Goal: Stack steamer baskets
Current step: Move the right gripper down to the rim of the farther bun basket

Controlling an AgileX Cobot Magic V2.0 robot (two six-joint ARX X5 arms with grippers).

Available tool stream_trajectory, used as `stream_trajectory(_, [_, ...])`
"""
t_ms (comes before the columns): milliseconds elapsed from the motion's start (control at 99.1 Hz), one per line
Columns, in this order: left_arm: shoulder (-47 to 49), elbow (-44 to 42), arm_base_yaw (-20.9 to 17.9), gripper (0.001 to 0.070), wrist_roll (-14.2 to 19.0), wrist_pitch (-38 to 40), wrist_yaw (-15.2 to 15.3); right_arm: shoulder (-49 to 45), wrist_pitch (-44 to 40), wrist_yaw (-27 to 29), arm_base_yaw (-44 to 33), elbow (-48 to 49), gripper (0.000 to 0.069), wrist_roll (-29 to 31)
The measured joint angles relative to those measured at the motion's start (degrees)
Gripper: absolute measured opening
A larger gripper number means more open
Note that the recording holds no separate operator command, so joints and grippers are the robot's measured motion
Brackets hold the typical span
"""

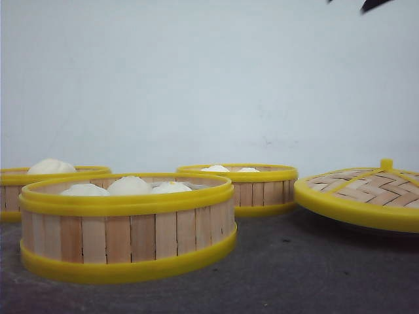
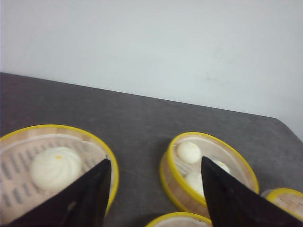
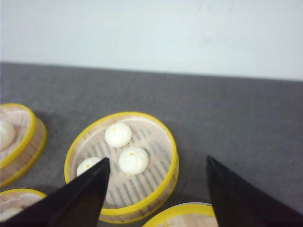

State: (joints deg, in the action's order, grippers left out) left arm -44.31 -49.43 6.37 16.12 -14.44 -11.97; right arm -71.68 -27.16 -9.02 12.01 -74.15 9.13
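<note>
Three baskets (image 1: 127, 226) (image 1: 252, 186) (image 1: 19, 186) apart on desk (image 1: 294, 275), unstacked, buns inside; lid (image 1: 366, 193) aside, for last; left fingers (image 2: 90, 196) and right fingers (image 3: 80, 196) wide, empty, raised for approach.

Both arms are up in the air, above the table, touching nothing. The left gripper (image 2: 155, 198) has its two dark fingers spread wide apart with nothing between them. Same deal with the right gripper (image 3: 156, 196): fingers wide, nothing held. In the front view you barely see any robot, just a dark tip poking in at the top right edge.
</note>
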Motion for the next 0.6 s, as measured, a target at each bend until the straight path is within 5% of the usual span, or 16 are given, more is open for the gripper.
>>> stream_trajectory(383, [0.0, 0.0, 10.2, 0.0361, 0.0, 0.0, 0.0, -33.9, -8.1, -0.3, 0.6, -20.5, 0.0378, 2.2])
stream_trajectory(595, [0.0, 0.0, 15.1, 0.0361, 0.0, 0.0, 0.0, -43.6, -8.0, 0.2, 1.7, -22.9, 0.0378, 3.8])
